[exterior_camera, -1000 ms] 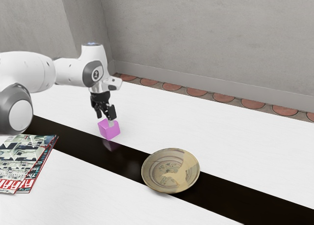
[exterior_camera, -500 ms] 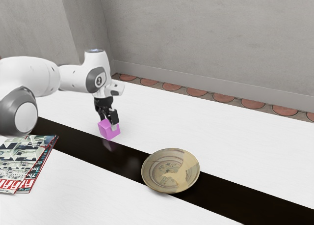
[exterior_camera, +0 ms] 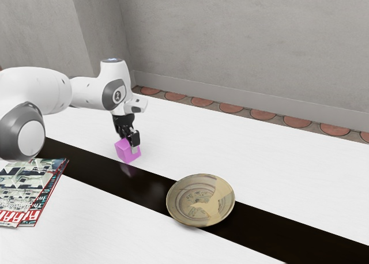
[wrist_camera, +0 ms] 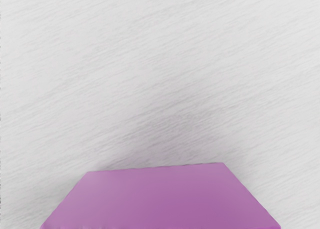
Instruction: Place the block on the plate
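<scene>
the block (exterior_camera: 124, 151) is a smooth, crisp-edged, pinkish-purple cube on the white surface (exterior_camera: 259, 160), at ten o'clock from the plate (exterior_camera: 200, 200) in the exterior view. i cannot tell whether the fingers (exterior_camera: 136, 139) are apart or clamped on it.

"And there's the block (exterior_camera: 126, 153), pinky-purple, a plain cube, sitting upright on the white tabletop (exterior_camera: 277, 166), right by the black strip (exterior_camera: 277, 226)!"

"And the plate (exterior_camera: 222, 205)?"

"Well apart from it, face up: round, tan, ringed with darker bands, a pale patch inside, resting across that strip. Nothing on it!"
</scene>
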